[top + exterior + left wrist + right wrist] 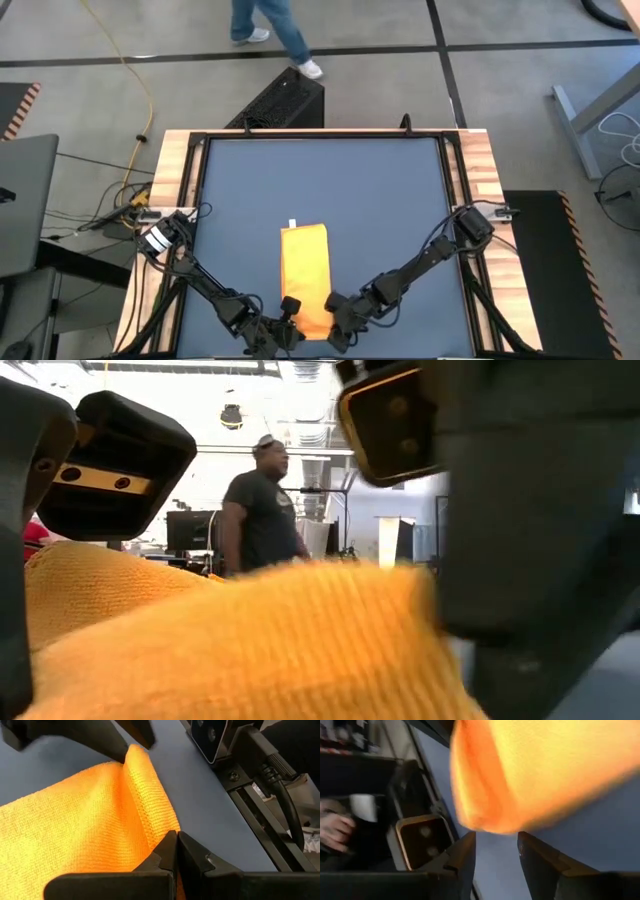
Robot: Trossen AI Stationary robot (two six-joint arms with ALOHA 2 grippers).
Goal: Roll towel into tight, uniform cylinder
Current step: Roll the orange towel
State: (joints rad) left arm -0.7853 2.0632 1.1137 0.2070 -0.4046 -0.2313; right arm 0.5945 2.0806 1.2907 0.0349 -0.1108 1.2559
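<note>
The yellow towel (306,272) lies as a long narrow strip on the dark blue mat (240,190), its white tag (292,224) at the far end. My left gripper (176,845) is shut at the towel's near left corner. My right gripper (497,851) stands open at the near right corner (485,820), which lies just ahead of its fingertips, not between them. The towel's near edge (142,785) stands up as a low ridge between the two grippers. In the low view the towel (250,650) fills the foreground. My left gripper pinches the towel's near left corner (164,831) between its two shut fingers, coming slanting down from the table's near left. That corner and the near edge are raised a little into a ridge. The rest of the towel lies flat on the mat.
A wooden table rim (172,170) frames the mat. A black box (287,100) and cables (135,195) lie beyond the table on the floor. A person (272,28) walks past the far side and shows in the low view (262,510).
</note>
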